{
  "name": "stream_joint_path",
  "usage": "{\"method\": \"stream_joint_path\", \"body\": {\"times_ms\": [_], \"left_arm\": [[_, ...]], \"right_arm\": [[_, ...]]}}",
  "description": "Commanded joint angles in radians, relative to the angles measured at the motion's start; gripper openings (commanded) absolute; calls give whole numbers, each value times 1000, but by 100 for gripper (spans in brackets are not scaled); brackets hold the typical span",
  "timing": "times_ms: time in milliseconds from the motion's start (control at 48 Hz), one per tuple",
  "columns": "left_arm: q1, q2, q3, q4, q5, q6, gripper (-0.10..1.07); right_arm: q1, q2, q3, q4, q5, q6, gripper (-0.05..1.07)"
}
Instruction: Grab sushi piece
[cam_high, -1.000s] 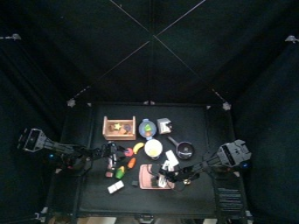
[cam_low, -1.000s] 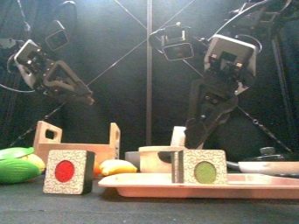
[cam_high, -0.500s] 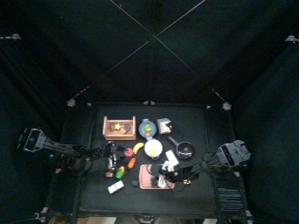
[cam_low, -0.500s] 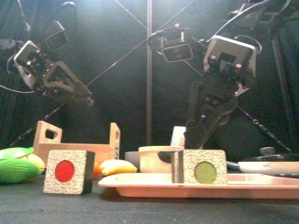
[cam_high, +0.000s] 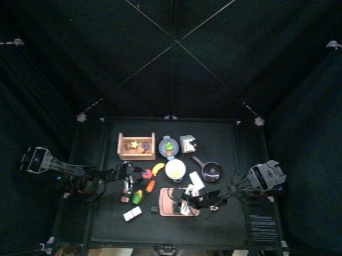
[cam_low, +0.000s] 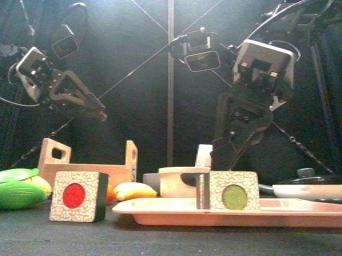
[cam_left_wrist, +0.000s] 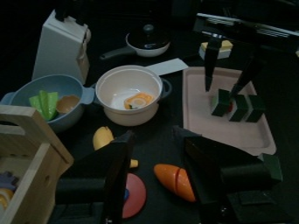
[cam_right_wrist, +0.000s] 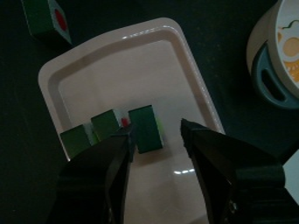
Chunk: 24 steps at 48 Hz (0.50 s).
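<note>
Green-wrapped sushi piece (cam_right_wrist: 145, 129) (on pink tray (cam_right_wrist: 82, 79)) lies between open right end effector (cam_right_wrist: 156, 157) jaws.

On the table (cam_high: 100, 225), the tray (cam_low: 174, 213) lies front right, the crate (cam_low: 83, 165) behind left, the bowl (cam_left_wrist: 131, 90) between.

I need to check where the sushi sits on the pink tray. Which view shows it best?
The right wrist view: the sushi piece lies on the pink tray, just ahead of the open right pincer. Front and left wrist views show it side-on; top view, tiny.
</note>
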<state>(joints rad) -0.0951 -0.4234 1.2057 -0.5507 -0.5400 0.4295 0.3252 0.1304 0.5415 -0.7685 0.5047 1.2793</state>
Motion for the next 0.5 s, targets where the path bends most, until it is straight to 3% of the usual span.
{"method": "stream_joint_path", "body": {"times_ms": [0, 479], "left_arm": [[3, -2, -9, 2, -3, 2, 80], [5, -2, -5, 0, -3, 0, 80]], "right_arm": [[-3, -29, -17, -11, 2, -2, 81], [2, -52, -11, -9, 0, 0, 81]]}}
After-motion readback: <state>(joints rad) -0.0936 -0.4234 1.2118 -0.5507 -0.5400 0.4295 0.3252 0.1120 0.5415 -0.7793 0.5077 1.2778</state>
